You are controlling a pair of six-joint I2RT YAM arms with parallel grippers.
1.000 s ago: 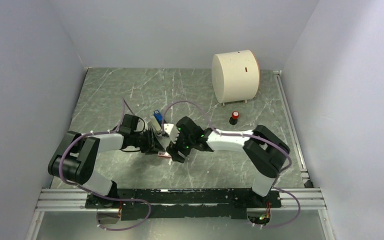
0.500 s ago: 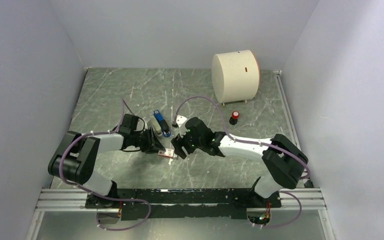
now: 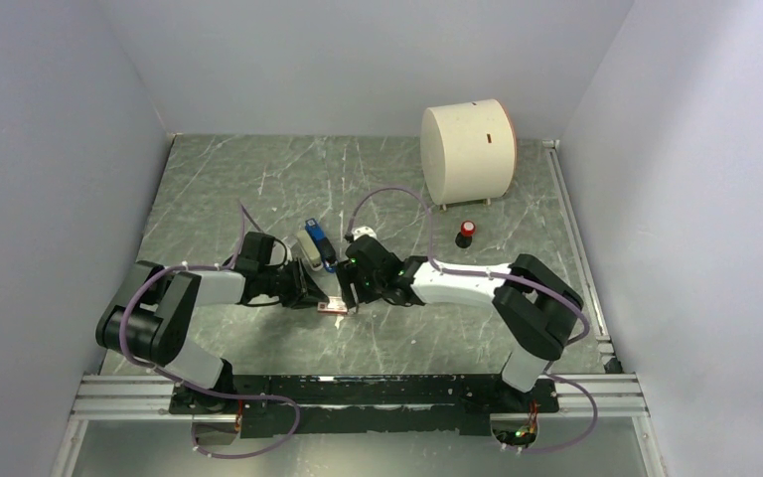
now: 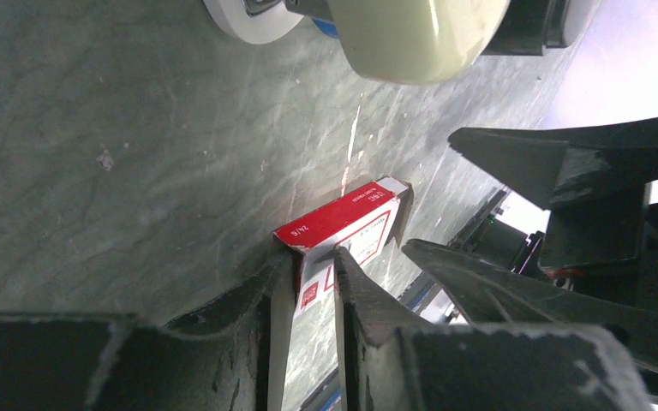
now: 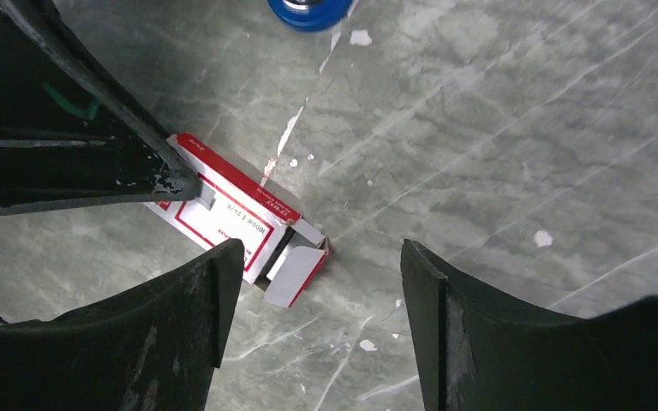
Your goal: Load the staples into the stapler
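Red-white staple box (image 5: 231,210) marked "24/6" | left gripper (image 4: 313,257) clamps it | right gripper (image 5: 321,253) agape

- stapler (image 3: 316,244): small, slim, blue with black and grey parts; near the staple box, on its far side.
- staple box (image 5: 227,216): red and white card, lying flat, end flap open.
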